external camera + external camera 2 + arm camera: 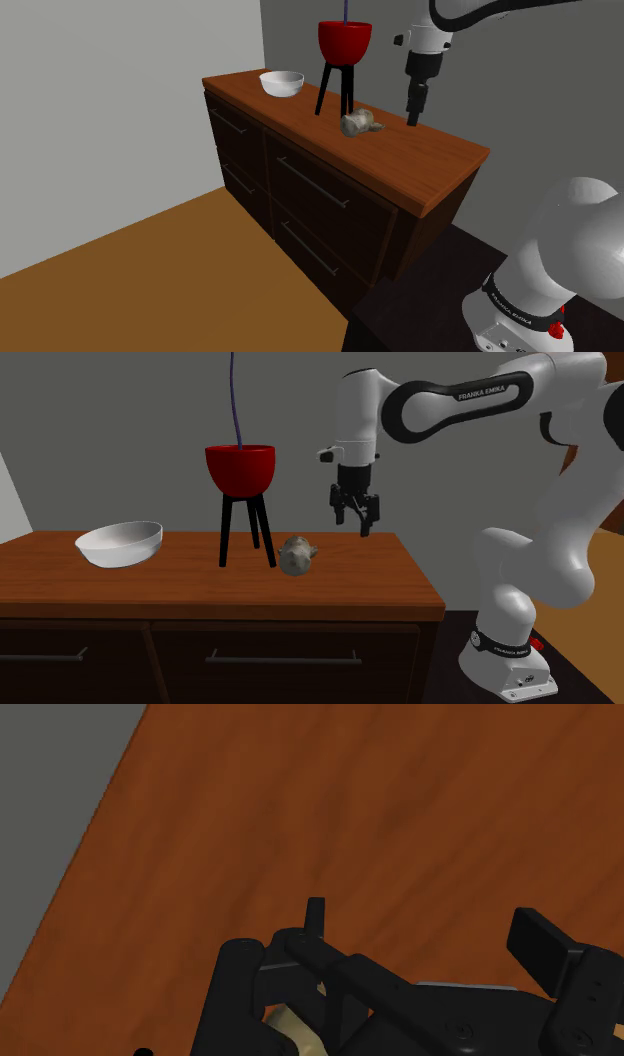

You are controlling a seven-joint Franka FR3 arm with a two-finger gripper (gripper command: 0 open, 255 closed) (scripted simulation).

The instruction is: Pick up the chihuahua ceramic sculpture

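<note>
Sideboard top (pixel 430 160) was rendered reddish-brown, streaked with darker wood grain; drawer fronts (pixel 330 205) were kept very dark brown. Bowl (pixel 282 83) was shown plain white. Planter (pixel 240 467) was coloured deep red, carried on black legs (pixel 228 532), thin purple stem (pixel 233 397) above. Chihuahua sculpture (pixel 296 556) was mottled grey and tan. Arm (pixel 355 407) was seen white, gripper (pixel 354 522) all black. Wall (pixel 120 80) was painted grey, floor (pixel 150 270) ochre.

White rounded arm (pixel 520 552), dark joints, FRANKA EMIKA lettering; black fingers (pixel 367 514), red base spot

Dim, even light; the dresser's top (pixel 430 165) is lit, its drawer fronts (pixel 330 215) shadowed.
</note>
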